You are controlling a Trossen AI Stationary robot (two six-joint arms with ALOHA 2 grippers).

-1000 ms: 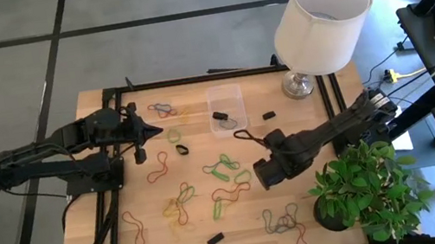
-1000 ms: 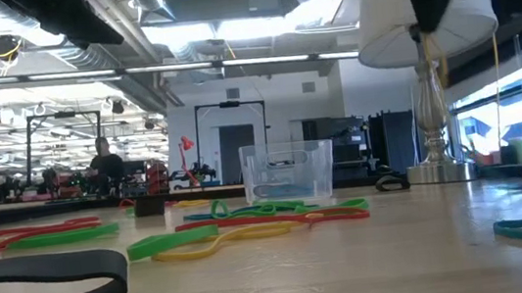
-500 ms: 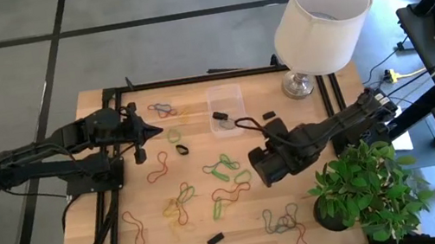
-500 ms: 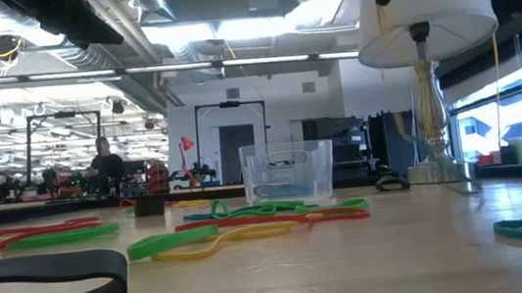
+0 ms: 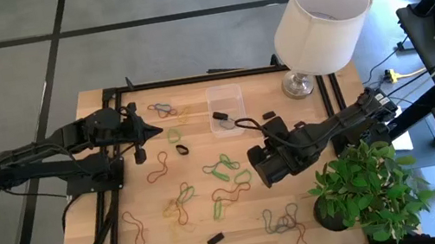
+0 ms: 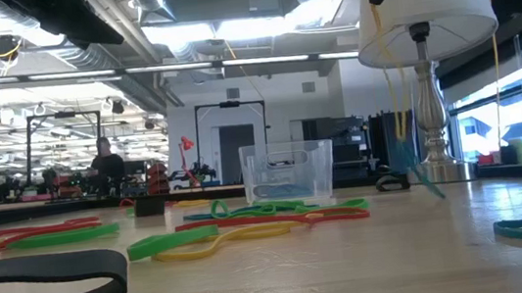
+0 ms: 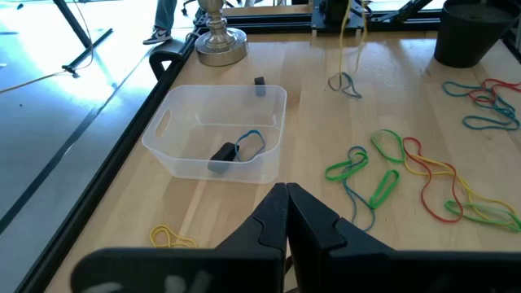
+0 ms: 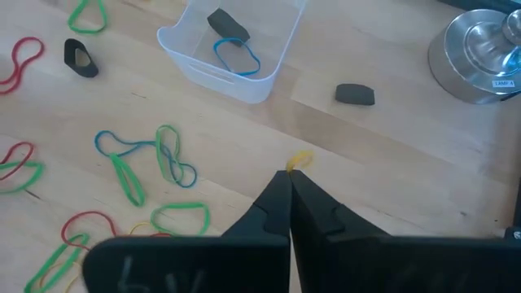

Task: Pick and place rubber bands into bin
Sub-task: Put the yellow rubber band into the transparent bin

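Overhead, right gripper [image 5: 240, 124] sits near the table's middle, just short of the bin [image 5: 225, 96], fingers pressed together with a thin yellow rubber band [image 8: 298, 159] pinched at the tips; in the left wrist view yellow strands hang down from it above the board. Left gripper [image 5: 159, 131] waits at the left side of the table [image 5: 323, 123], clenched tight on nothing, tips aimed toward the bin. Bin stands at the far edge of the table, beside the lamp base [image 5: 298, 85]; inside lie one blue band [image 8: 236, 55] and a small black block [image 8: 227, 24]. Loose rubber bands [image 5: 225, 166] in green, red, blue and yellow scatter across the wood between the arms and toward the near edge. Another black block [image 8: 355, 94] lies on bare wood between bin and lamp base. White lampshade [image 5: 323, 18] overhangs the far right corner; potted plant [image 5: 368, 188] at the near right.
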